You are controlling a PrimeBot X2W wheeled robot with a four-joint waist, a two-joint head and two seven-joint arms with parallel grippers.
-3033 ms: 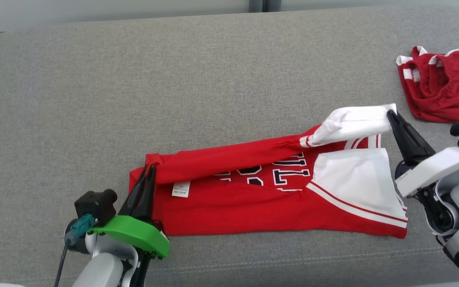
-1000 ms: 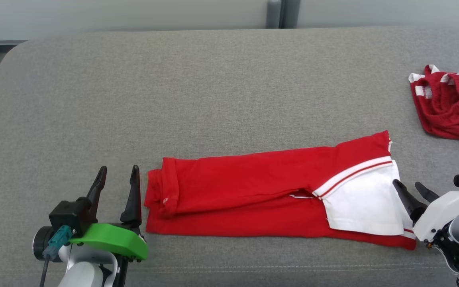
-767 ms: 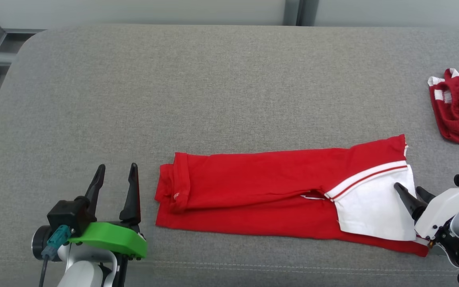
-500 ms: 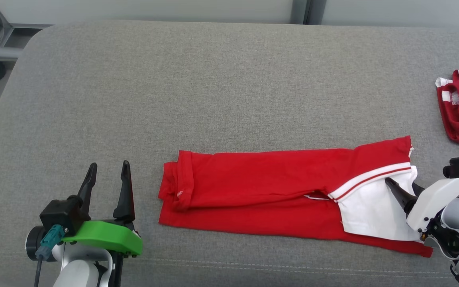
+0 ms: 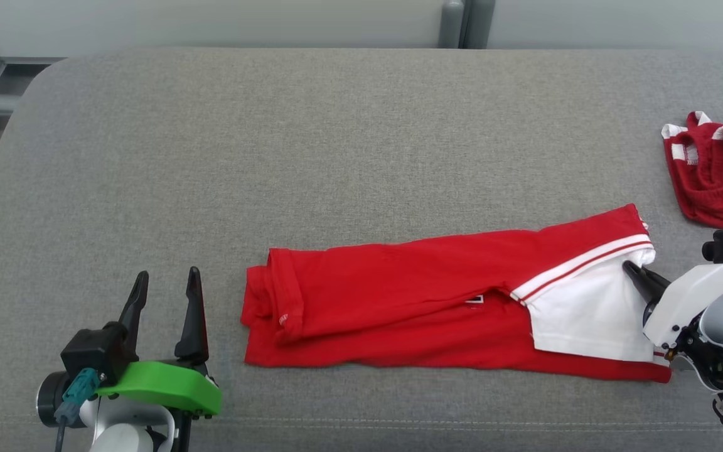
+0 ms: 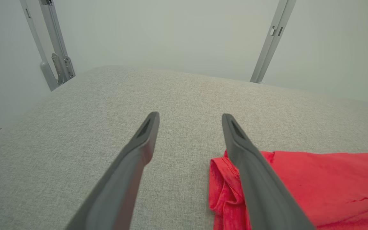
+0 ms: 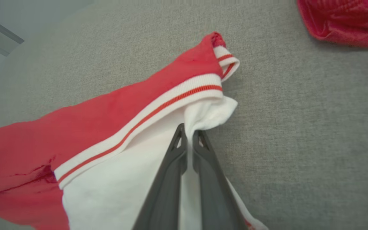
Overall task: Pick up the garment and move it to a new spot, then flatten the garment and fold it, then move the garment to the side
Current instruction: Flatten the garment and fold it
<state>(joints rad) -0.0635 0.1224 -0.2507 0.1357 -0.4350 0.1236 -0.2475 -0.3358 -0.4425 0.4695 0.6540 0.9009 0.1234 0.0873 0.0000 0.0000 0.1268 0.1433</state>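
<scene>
Here: grey fabric surface [image 5: 336,144] under red garment [image 5: 399,295]; pale wall [image 5: 211,25], post [image 5: 454,25] behind.

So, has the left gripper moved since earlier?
Yes: the left gripper has backed off leftward, from the end of the garment to the cushion beside it.

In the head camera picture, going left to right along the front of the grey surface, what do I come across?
Left end effector → red garment → right end effector, at the garment's white sleeve end.
</scene>
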